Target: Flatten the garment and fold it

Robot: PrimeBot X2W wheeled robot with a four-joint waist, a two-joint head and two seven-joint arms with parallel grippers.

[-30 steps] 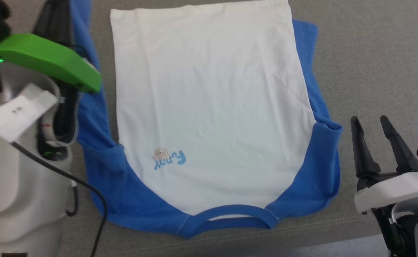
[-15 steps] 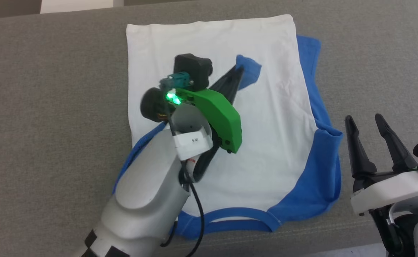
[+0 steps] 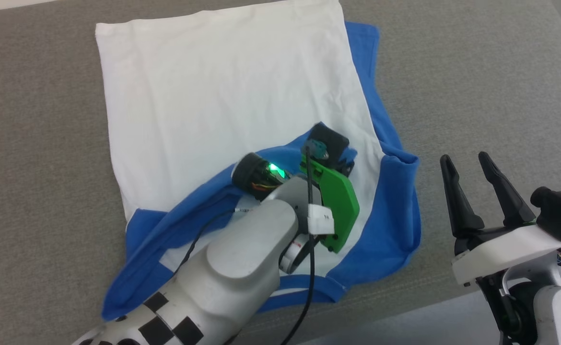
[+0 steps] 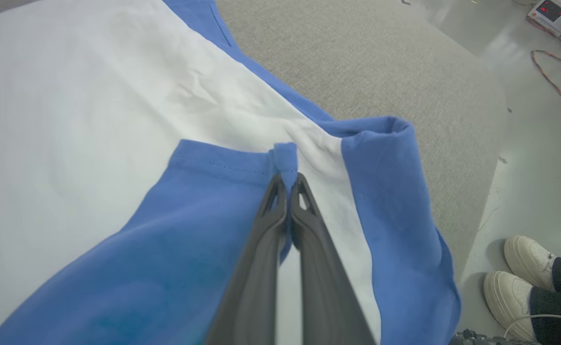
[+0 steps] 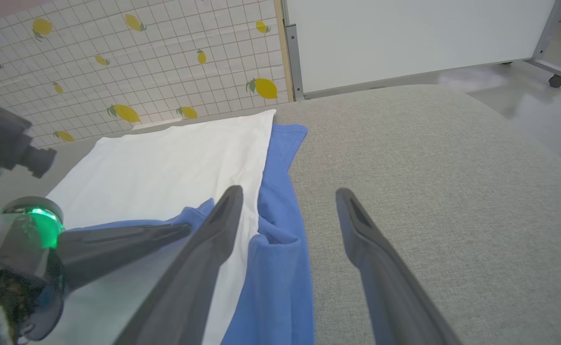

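The garment (image 3: pixel 213 96) lies spread on the grey table (image 3: pixel 477 72), its white body mostly flat. The left fingers (image 4: pixel 261 249) are pinched together on the cuff (image 4: pixel 285 155) of a blue sleeve, which crosses the chest; I'd call this the sleeve fold. The right fingers (image 3: pixel 459 201) stand apart, empty, beside the other sleeve (image 3: pixel 395 206). Next, that cuff wants laying down smooth before letting go.

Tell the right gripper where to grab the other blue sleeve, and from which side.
Probably its cuff end, at the far right corner of the garment: it lies flat on the grey surface, partly under the white body's edge. Come from the right, where the open right gripper stands.
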